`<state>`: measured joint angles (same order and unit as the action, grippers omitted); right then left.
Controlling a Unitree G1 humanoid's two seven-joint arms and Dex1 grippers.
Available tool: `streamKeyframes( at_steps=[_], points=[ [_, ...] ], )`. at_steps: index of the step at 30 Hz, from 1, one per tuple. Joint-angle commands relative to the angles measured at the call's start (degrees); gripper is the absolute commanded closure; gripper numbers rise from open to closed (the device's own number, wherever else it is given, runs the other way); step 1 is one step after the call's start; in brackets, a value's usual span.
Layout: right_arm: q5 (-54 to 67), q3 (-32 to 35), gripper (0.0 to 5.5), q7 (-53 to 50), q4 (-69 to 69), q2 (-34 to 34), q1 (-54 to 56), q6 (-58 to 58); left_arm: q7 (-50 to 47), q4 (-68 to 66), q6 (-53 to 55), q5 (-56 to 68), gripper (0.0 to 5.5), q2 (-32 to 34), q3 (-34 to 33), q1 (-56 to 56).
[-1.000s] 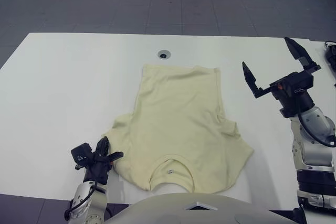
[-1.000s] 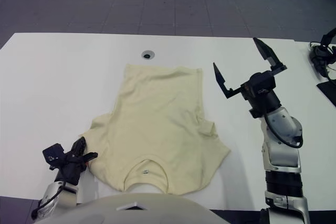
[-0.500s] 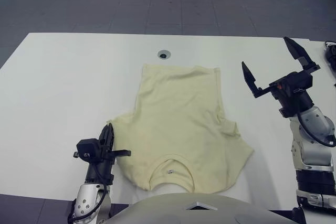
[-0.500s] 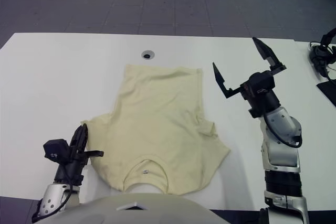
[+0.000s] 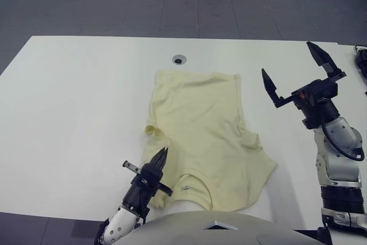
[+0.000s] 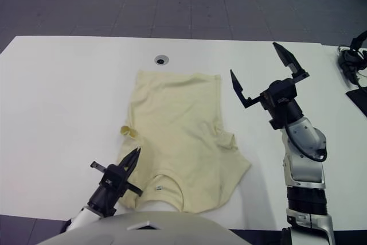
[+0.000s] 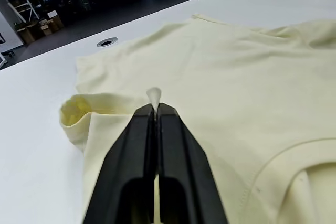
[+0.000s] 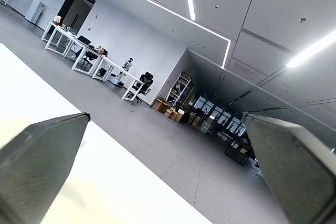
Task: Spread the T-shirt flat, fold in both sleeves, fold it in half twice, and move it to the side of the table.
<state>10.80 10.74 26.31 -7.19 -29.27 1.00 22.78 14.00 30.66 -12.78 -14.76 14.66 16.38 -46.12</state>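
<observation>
Pinching only a thin tuck of the T-shirt (image 5: 200,124) (spread on the tabletop (image 5: 74,96), collar toward the robot), the closed left end effector (image 7: 156,107) may lose it, letting the sleeve (image 5: 150,130) unfold — the right end effector (image 5: 287,59) hovers wide open.

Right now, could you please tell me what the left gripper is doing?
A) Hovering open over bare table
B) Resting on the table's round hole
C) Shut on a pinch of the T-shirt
C: in the left wrist view the left gripper is closed over the T-shirt, with a bit of fabric poking out between its tips.
</observation>
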Motion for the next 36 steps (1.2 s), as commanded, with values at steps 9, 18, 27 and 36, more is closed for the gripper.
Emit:
streamKeyframes(
  at_steps=[9, 18, 27, 36],
  points=[
    [-0.22, 0.64, 0.10, 0.00, 0.78, 0.21, -0.04, -0.34, -1.01, -2.77, 1.08, -4.74, 5.43, 2.67, 1.46, 1.68],
    [6.39, 2.24, 0.10, 4.61, -1.15, -2.00, -4.16, -5.07, 0.96, -0.98, 2.88, 0.58, 4.82, 2.79, 2.33, 0.98],
    [30.64, 8.30, 0.10, 30.19, 1.38, -10.79, -17.38, -27.20, 9.16, 4.27, 10.87, 18.44, 3.45, 5.43, 2.31, 0.12],
    [23.21, 5.35, 0.10, 41.96, 4.86, -15.08, -23.82, -28.55, 7.00, 12.55, 20.12, 37.63, 1.98, 3.55, -7.88, 2.54]
  ],
)
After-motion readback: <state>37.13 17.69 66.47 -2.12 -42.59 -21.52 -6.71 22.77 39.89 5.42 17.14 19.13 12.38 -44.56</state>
